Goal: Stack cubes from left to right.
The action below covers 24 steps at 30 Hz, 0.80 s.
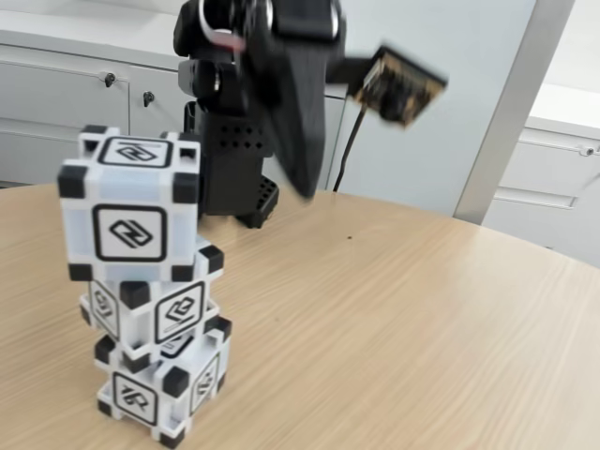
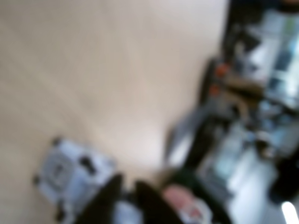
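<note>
Three white cubes with black corners stand in one tower at the left of the fixed view: top cube (image 1: 129,220), middle cube (image 1: 159,305), bottom cube (image 1: 159,384). The upper two sit a little twisted and offset on the one beneath. My gripper (image 1: 302,183) hangs raised and motion-blurred to the right of the tower, well apart from it and holding nothing. In the blurred wrist view the tower (image 2: 70,175) appears from above at the lower left. The dark gripper (image 2: 127,191) sits at the bottom edge beside it. The blur hides how the jaws stand.
The round wooden table (image 1: 403,319) stretches to the right of the tower. The arm's black base (image 1: 234,178) stands behind the tower. White cabinets (image 1: 56,103) line the back wall. Blurred clutter (image 2: 252,116) lies along the right of the wrist view.
</note>
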{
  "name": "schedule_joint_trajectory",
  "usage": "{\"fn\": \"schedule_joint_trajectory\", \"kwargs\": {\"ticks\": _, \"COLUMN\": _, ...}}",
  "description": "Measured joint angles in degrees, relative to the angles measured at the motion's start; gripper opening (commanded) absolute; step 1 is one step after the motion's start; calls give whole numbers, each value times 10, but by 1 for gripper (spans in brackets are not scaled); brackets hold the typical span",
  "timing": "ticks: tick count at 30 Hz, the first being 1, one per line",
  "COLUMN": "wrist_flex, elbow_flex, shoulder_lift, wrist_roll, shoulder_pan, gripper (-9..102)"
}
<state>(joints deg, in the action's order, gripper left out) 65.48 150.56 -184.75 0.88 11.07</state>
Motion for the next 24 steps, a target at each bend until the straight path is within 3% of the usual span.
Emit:
{"fn": "schedule_joint_trajectory", "kwargs": {"ticks": 12, "wrist_flex": -5, "elbow_flex": 117, "shoulder_lift": 0, "wrist_roll": -12, "shoulder_pan": 0, "gripper": 0}}
{"fn": "schedule_joint_trajectory", "kwargs": {"ticks": 24, "wrist_flex": -5, "elbow_flex": 125, "shoulder_lift": 0, "wrist_roll": -37, "shoulder_pan": 0, "gripper": 0}}
